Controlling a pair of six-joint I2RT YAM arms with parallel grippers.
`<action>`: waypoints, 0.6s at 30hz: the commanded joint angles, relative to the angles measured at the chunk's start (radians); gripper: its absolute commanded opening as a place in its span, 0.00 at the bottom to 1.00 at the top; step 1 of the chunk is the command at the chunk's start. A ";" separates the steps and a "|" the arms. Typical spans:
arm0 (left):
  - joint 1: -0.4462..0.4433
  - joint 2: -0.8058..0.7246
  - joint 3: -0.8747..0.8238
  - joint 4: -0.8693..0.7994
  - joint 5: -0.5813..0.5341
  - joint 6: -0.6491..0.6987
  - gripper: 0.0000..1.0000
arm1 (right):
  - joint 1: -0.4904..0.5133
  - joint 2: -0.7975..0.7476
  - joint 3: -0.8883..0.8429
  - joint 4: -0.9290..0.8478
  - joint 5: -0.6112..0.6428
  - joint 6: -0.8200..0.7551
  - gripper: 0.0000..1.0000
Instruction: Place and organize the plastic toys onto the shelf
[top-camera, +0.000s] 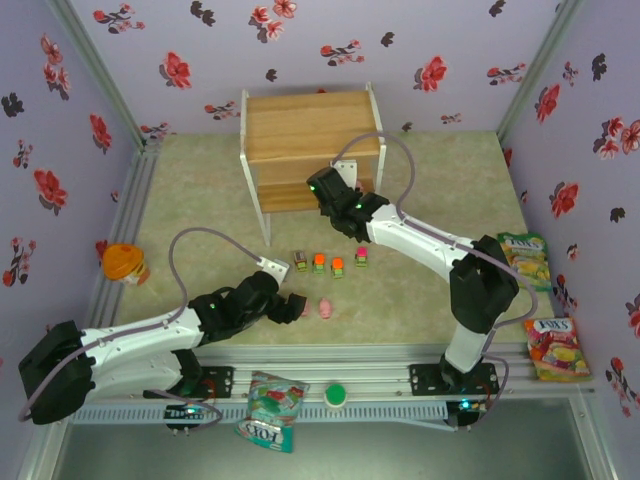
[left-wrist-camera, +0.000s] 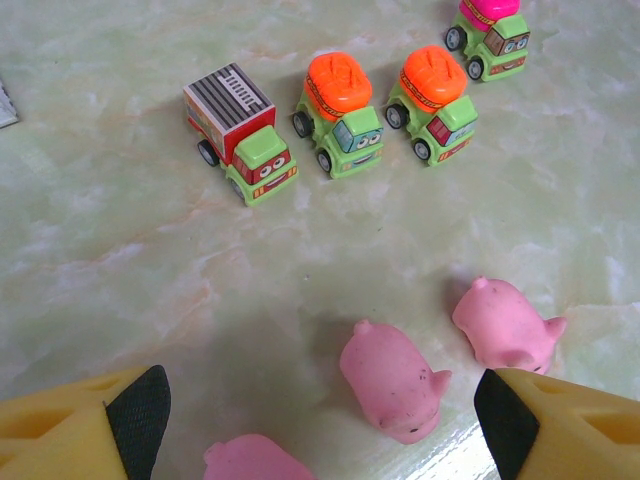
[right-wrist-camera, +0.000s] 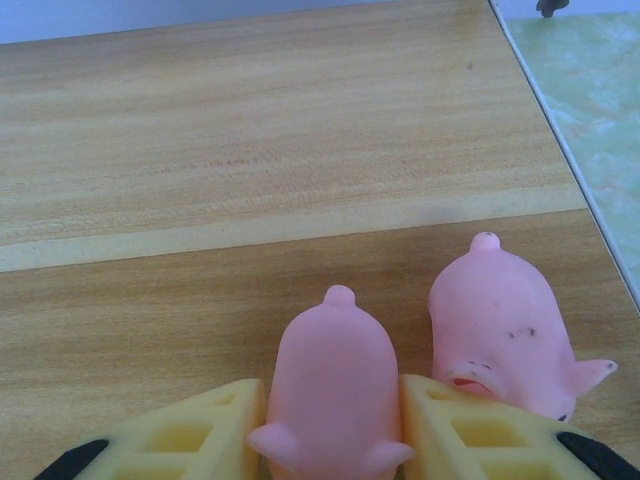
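Your right pincer (right-wrist-camera: 333, 412) grips a pig (right-wrist-camera: 335, 370) just beside a second pig (right-wrist-camera: 500, 335) on the shelf (right-wrist-camera: 250, 150), so releasing wide may topple that neighbour, while your left pincer (left-wrist-camera: 320, 412) gapes open.

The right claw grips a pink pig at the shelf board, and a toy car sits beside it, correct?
No. Beside the pink pig in the right claw, on the shelf board, sits a second pink pig, not a toy car. The right wrist view shows it.
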 joint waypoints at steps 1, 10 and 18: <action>-0.006 -0.017 0.022 0.002 0.002 0.026 0.84 | -0.011 0.008 0.025 -0.013 0.004 -0.007 0.40; -0.006 -0.018 0.022 0.002 0.002 0.026 0.84 | 0.002 -0.039 -0.001 -0.010 0.015 -0.007 0.40; -0.006 -0.021 0.022 0.001 -0.001 0.027 0.84 | 0.021 -0.077 -0.029 -0.007 0.032 -0.002 0.42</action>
